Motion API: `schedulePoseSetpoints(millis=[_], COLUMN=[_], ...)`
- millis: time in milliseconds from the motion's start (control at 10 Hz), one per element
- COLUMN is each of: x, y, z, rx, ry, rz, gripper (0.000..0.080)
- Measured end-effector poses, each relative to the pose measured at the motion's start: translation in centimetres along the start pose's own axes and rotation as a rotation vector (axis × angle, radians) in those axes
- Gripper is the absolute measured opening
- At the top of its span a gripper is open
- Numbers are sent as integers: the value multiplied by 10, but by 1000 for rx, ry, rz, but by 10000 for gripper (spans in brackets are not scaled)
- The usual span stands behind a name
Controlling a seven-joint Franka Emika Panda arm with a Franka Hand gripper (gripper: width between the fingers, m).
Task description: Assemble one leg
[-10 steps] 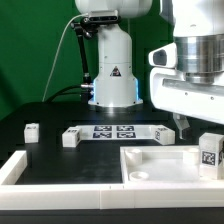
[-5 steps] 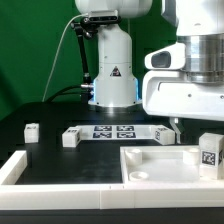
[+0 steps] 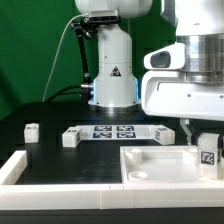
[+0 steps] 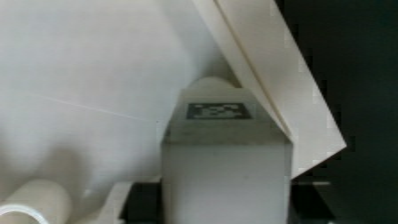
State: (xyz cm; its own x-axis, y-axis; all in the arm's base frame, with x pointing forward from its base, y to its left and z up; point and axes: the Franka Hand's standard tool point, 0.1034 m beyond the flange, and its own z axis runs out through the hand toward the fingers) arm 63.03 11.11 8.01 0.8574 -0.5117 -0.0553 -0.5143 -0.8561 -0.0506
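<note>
Leg standing on the tabletop's corner, under the arm

The leg [image 3: 209, 154], a small stiff white plastic block with a tag on its face, stands at the exterior view's right edge, on the white tabletop's corner. It looks light, hard and smooth, so likely slippery; best pinched across its two plain flat sides. The fingers [image 3: 188, 127] are on either side of it; they have closed in.

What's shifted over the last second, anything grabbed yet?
The arm's fingers closed over the tagged leg on the tabletop. The tool has gripped it. The other legs and marker board stayed put.
</note>
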Motion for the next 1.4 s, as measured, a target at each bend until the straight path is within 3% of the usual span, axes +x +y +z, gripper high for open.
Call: schedulePoseSetpoints(millis=[200, 400, 600, 800, 1400], x=[0, 0, -1, -1, -5], y=[0, 0, 2, 5, 4], z=[0, 0, 1, 1, 1], rx=[0, 2, 17, 58, 91], ry=[0, -1, 17, 26, -31], rz=[35, 250, 515, 698, 1514], gripper=[290, 290, 290, 290, 291])
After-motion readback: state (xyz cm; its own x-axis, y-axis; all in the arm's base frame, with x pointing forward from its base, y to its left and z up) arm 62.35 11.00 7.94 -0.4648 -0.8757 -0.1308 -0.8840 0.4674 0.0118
